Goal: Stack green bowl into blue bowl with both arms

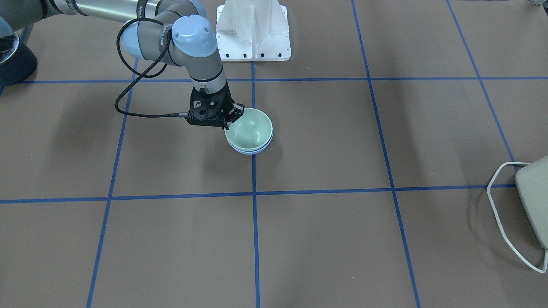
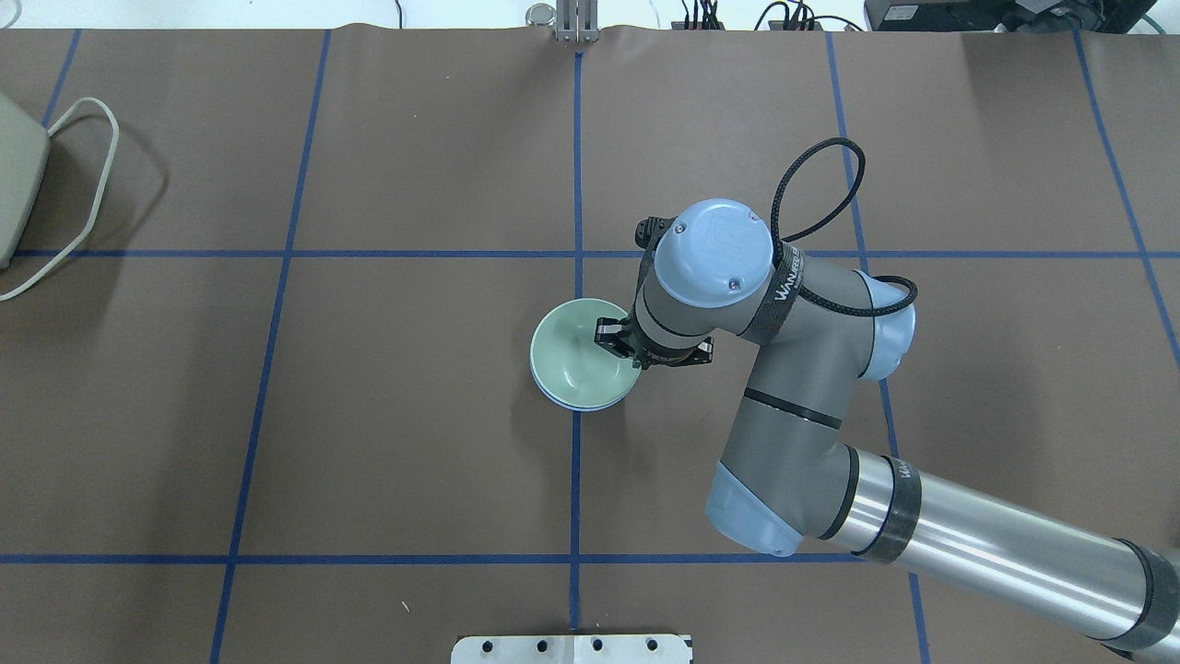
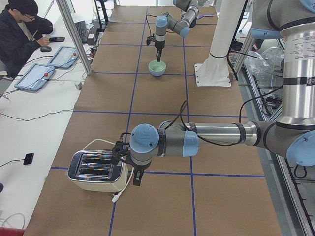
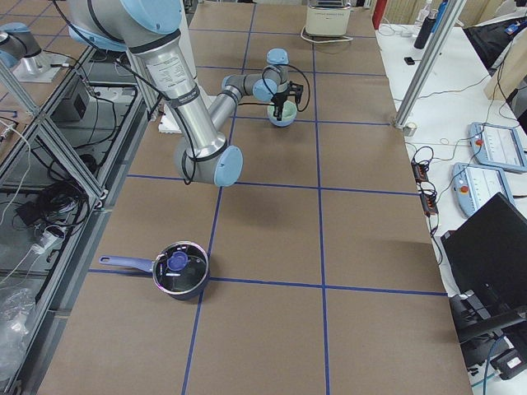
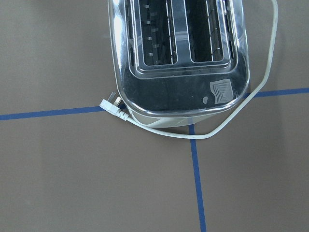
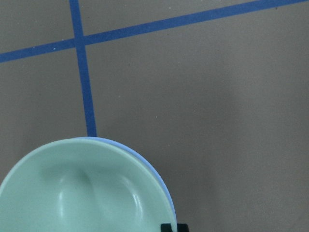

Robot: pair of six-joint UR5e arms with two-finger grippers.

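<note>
The small glossy pale-green bowl (image 1: 250,128) sits nested inside the matching periwinkle-blue bowl (image 1: 251,151) at mid-table on a blue tape line. The right gripper (image 1: 232,118) straddles the green rim on the robot's right side and pinches it. Far left, the left gripper (image 3: 136,181) hovers beside a chrome toaster (image 5: 178,53) - grip unclear.

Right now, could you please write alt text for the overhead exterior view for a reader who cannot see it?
The green bowl sits nested in the blue bowl on the table, the right gripper at the bowls' rim. A toaster is cropped at the left edge.
</note>
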